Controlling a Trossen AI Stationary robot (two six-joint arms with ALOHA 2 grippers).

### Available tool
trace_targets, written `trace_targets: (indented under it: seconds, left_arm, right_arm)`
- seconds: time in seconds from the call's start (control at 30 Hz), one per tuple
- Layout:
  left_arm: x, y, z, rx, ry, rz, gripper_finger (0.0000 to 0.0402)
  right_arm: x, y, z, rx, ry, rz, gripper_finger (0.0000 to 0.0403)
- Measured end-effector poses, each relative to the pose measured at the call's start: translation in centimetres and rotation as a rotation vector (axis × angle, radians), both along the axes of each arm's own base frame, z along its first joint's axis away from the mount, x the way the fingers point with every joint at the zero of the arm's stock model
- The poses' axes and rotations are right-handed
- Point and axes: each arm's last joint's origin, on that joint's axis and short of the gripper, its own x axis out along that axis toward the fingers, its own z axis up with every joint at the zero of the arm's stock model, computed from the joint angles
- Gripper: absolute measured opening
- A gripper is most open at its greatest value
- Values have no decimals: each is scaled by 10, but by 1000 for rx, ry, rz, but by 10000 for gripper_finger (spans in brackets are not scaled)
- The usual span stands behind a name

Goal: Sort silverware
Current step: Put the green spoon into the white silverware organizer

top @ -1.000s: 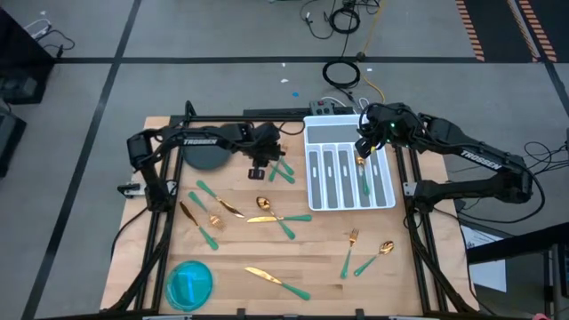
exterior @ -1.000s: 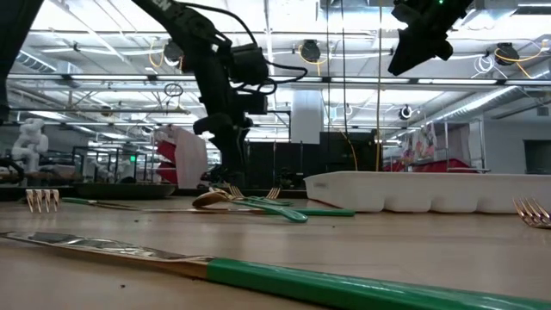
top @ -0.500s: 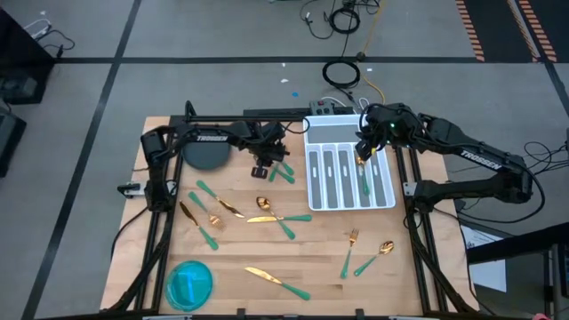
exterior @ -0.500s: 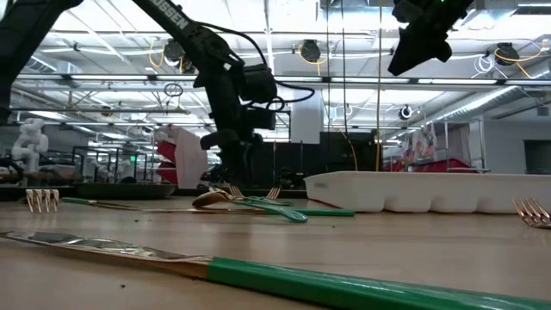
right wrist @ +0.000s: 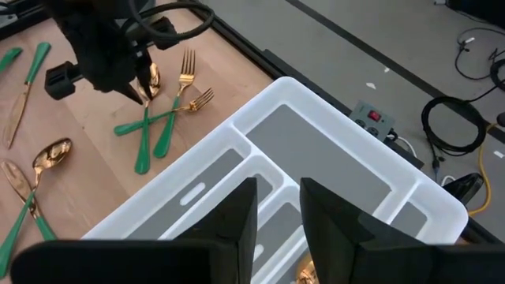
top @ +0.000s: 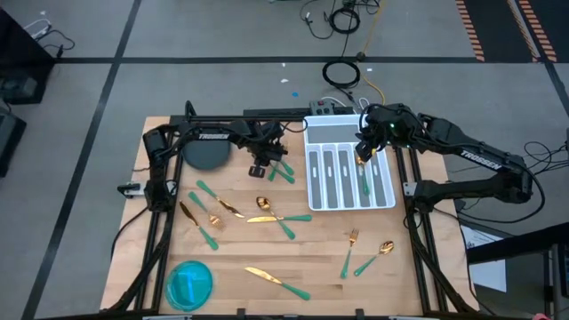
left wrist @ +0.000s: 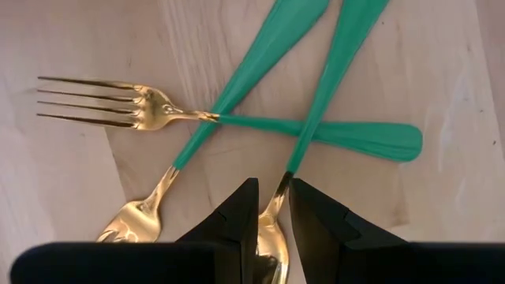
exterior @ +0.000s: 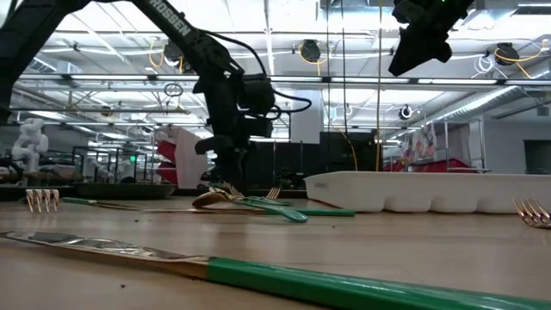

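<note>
My left gripper (top: pixel 260 169) is down at the table's far middle, on a pile of three crossed green-handled pieces: two forks (left wrist: pixel 91 102) and a spoon (left wrist: pixel 331 71). It is part open at the spoon, which also shows in the right wrist view (right wrist: pixel 154 77). My right gripper (top: pixel 363 151) hangs high over the white slotted tray (top: pixel 316 200), slightly open and holding nothing. A gold-headed spoon (top: pixel 363 173) lies in a tray slot under it. More silverware lies loose on the wood. My left gripper has the spoon's gold neck (left wrist: pixel 276 193), just above the bowl, between its two fingers. The fingers point down from above and lie across the spoon. The spoon lies flat on the table, its green handle crossing over a fork's handle.
Knives, spoons and forks lie at the table's left middle (top: pixel 213 218), near middle (top: pixel 277 280) and near right (top: pixel 369 253). A blue bowl (top: pixel 189 283) stands at the near left and a dark round dish (top: pixel 206 156) at the far left. Cables and a grey box (top: pixel 327 108) lie beyond the tray.
My left gripper has come down lower over the crossed pieces with only a small sideways shift.
</note>
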Motion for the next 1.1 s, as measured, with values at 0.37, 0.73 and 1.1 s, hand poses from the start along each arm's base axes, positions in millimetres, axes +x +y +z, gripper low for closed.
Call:
trace_targets:
  seconds: [0.37, 0.73, 1.1]
  left_arm:
    - [1, -3, -13, -43, 41, -56, 82]
    - [10, -2, -21, 1, 21, -32, 82]
    - [18, 3, -8, 25, 29, -21, 82]
  right_arm:
    - [0, 0, 0, 0, 0, 0, 91]
    - [0, 0, 0, 7, -3, -3, 91]
    - [0, 0, 0, 8, -1, -3, 91]
